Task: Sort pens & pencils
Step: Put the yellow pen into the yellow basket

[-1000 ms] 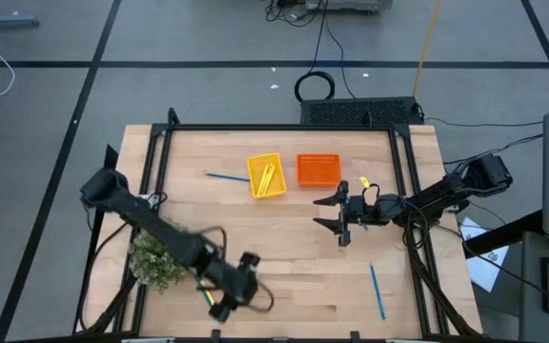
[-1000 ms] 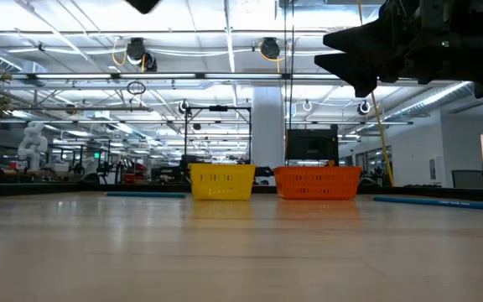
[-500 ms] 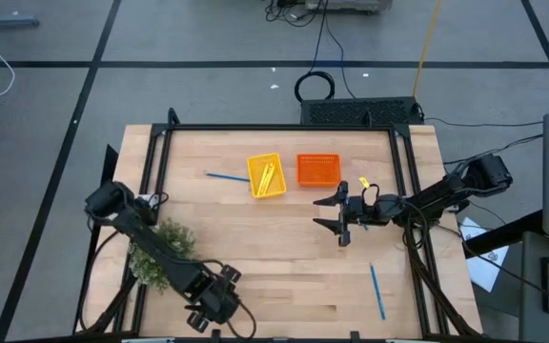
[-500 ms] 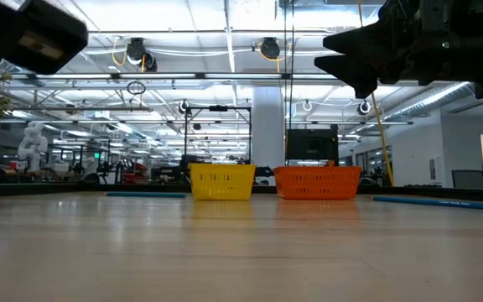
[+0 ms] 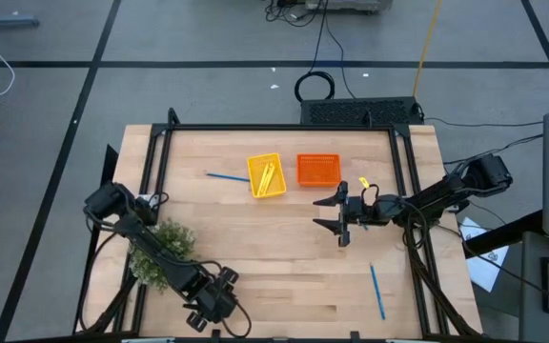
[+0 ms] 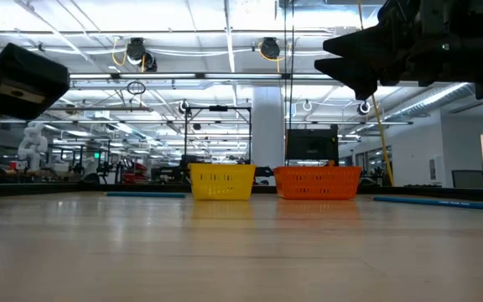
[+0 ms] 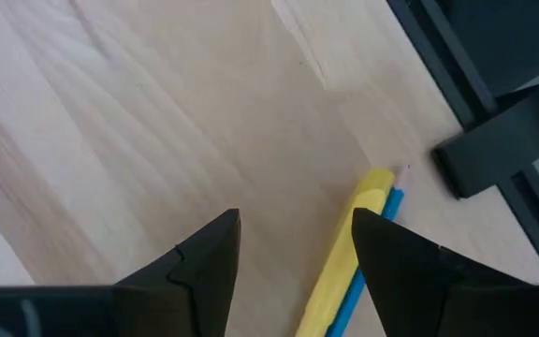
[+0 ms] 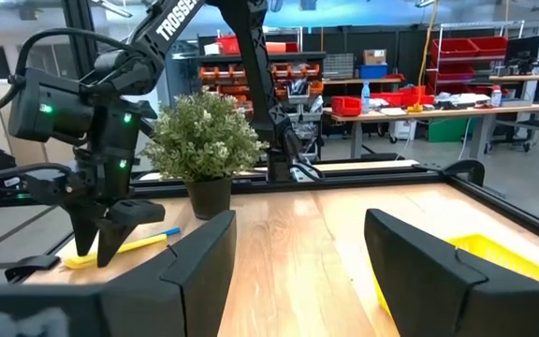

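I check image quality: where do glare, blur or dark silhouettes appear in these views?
Low view: the table reflects the ceiling lights, and the right gripper is a black silhouette. Left wrist view: the left gripper fingers look sharp, while the yellow pencil is slightly soft.

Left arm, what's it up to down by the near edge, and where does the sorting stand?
The left pincer is open just above a pencil and a pen lying side by side at the table's near edge, beside the potted plant; it holds nothing. The right pincer hangs open and empty mid-table. The yellow tray holds pencils; nothing shows in the orange tray. Three more pens lie loose on the table.
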`<state>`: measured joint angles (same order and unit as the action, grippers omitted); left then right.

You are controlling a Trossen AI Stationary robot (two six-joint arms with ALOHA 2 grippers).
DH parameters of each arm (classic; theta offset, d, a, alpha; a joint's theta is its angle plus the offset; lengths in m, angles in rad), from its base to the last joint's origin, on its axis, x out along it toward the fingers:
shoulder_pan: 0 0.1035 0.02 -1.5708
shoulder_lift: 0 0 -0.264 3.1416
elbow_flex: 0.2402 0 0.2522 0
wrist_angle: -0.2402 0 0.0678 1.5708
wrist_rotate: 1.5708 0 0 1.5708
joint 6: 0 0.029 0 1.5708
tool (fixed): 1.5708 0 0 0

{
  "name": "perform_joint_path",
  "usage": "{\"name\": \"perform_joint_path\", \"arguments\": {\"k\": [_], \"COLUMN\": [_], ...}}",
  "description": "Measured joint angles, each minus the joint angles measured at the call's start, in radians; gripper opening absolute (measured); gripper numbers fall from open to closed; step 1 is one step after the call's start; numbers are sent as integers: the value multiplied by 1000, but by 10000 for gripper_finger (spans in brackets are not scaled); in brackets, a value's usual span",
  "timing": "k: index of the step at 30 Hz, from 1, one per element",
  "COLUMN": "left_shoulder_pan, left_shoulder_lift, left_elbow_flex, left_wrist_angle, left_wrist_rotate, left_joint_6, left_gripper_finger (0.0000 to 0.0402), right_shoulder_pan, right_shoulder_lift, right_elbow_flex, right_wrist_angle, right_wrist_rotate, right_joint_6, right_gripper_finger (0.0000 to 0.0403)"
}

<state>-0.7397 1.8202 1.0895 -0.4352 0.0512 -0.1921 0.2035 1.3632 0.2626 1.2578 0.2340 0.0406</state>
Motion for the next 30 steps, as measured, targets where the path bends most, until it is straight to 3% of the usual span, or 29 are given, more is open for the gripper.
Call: {"name": "perform_joint_path", "arguments": {"k": [22, 30], "left_shoulder_pan": [-31, -37], "left_shoulder_lift": [-40, -90], "left_elbow_flex": [-4, -3], "left_wrist_angle": [2, -20], "left_wrist_rotate": [-13, -111], "left_joint_6": [-45, 19], "left_gripper_finger": [211, 211], "right_shoulder_pan": [0, 0], "right_shoulder_lift": [0, 0], "right_elbow_flex": [0, 0], "right_wrist_angle": [-14, -16], "right_wrist_rotate": [0, 0], "right_joint_6": [0, 0], "right_gripper_finger": [226, 226]}}
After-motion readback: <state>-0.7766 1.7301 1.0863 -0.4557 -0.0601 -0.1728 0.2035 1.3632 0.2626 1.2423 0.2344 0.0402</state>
